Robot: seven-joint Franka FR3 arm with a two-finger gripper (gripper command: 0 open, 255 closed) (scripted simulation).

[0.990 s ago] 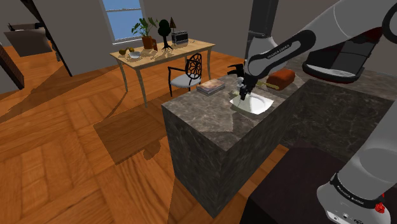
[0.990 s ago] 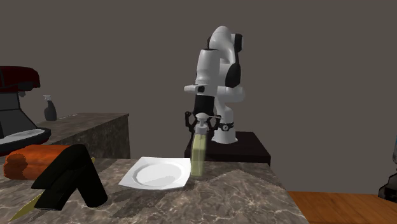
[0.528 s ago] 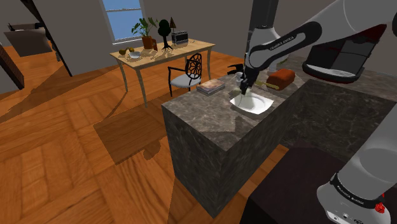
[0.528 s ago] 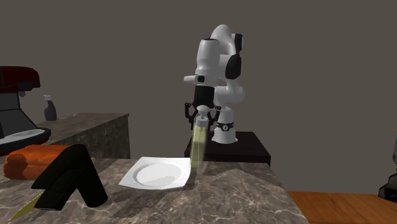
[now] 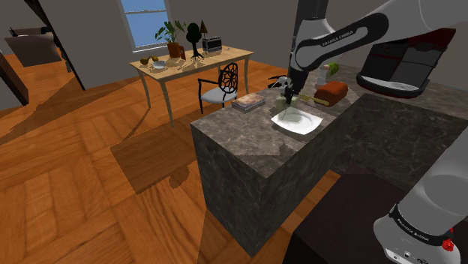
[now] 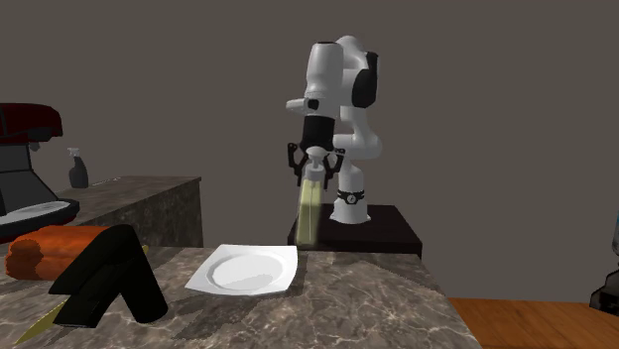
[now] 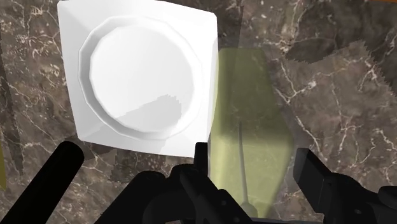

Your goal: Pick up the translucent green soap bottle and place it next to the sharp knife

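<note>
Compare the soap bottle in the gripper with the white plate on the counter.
The soap bottle is translucent yellow-green; the plate is opaque white. The bottle is tall and slim; the plate is low and square with a round well. The bottle hangs upright, clasped by the gripper; the plate lies flat on the marbled counter.

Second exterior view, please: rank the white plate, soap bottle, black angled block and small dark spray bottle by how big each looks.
1. black angled block, but it sits nearest the camera, so its lead over the plate is unsure
2. white plate
3. soap bottle
4. spray bottle, far back on another counter
</note>
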